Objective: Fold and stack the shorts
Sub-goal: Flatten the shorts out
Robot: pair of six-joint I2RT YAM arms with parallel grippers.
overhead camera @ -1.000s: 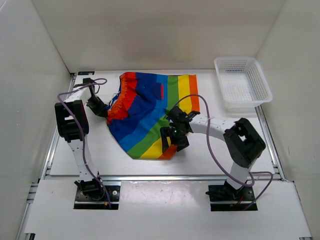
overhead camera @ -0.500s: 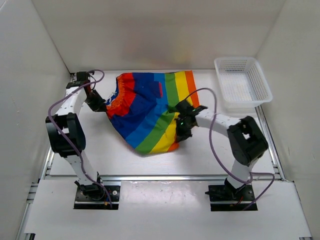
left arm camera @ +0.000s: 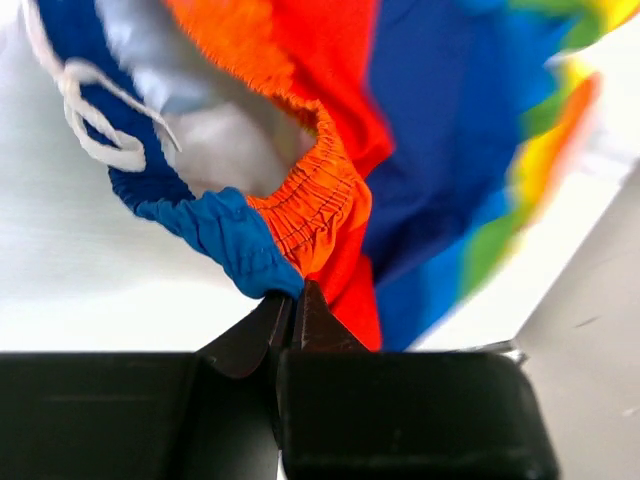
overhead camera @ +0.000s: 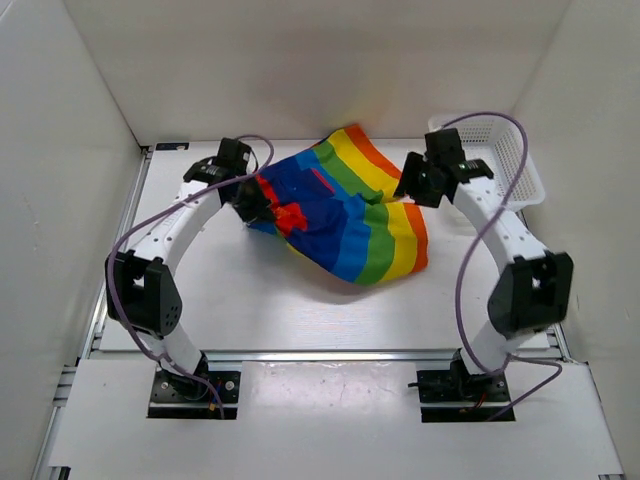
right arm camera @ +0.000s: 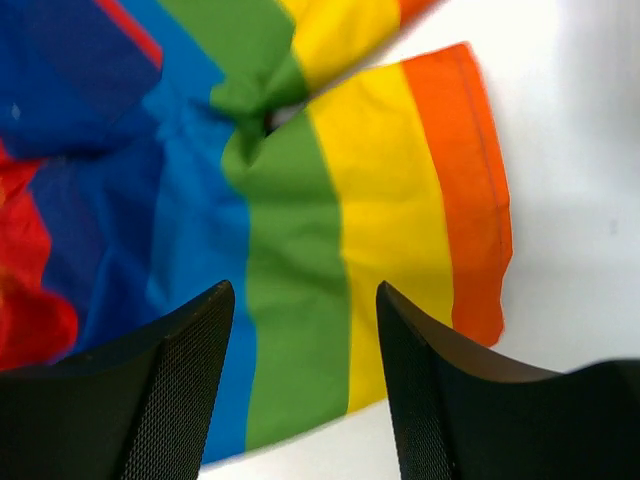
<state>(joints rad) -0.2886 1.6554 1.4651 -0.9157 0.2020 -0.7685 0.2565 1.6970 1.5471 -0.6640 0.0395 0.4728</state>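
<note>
The rainbow-striped shorts lie bunched in the middle of the table, folded over loosely, with a leg end at the right. My left gripper is shut on the elastic waistband of the shorts, pinching the blue and orange edge; a white drawstring hangs by it. My right gripper is open and empty, held above the right side of the shorts, over the green and yellow stripes.
A white mesh basket stands at the back right corner, just behind my right arm. White walls close in the table on three sides. Purple cables loop off both arms.
My left gripper has pulled the waistband to the right, towards the middle. My right gripper has let go of the leg end, opened, and moved up and back towards the basket.
</note>
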